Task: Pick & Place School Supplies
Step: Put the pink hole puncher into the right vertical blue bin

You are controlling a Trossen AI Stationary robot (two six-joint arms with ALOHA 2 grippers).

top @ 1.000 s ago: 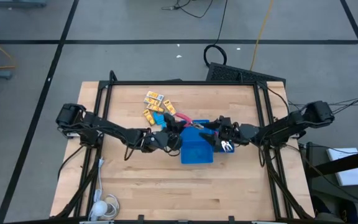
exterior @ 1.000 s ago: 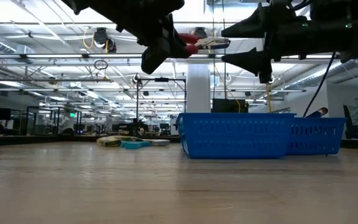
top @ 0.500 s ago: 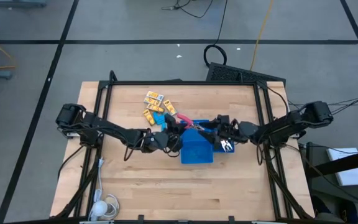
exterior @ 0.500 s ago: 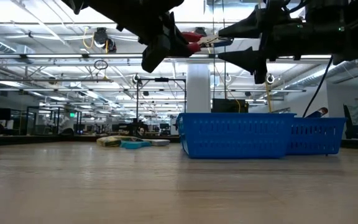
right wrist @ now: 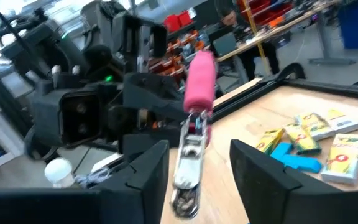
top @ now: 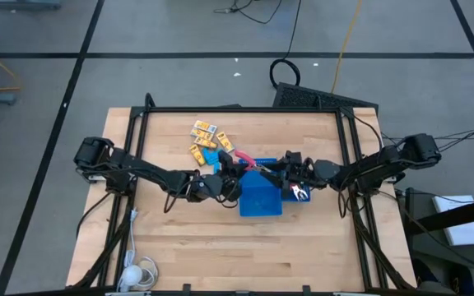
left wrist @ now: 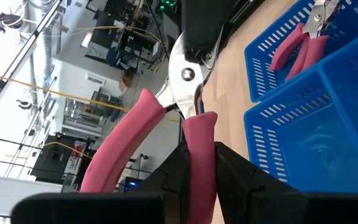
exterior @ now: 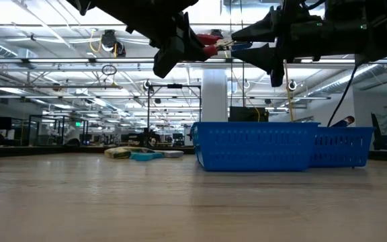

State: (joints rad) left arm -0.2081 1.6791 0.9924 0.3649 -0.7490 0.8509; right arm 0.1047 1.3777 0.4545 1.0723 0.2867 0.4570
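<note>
Fingers [left wrist: 194, 168] of our left gripper [top: 230, 174] are clamping one handle of the red-handled pliers [left wrist: 185, 118], holding them in the air over the blue tray [top: 262, 200]. We are bringing our right gripper [top: 280, 171] to the metal tip, its fingers [right wrist: 145, 168] standing apart around it. Yellow packets [top: 204, 130] are lying on the table [top: 188, 247] beyond.
</note>
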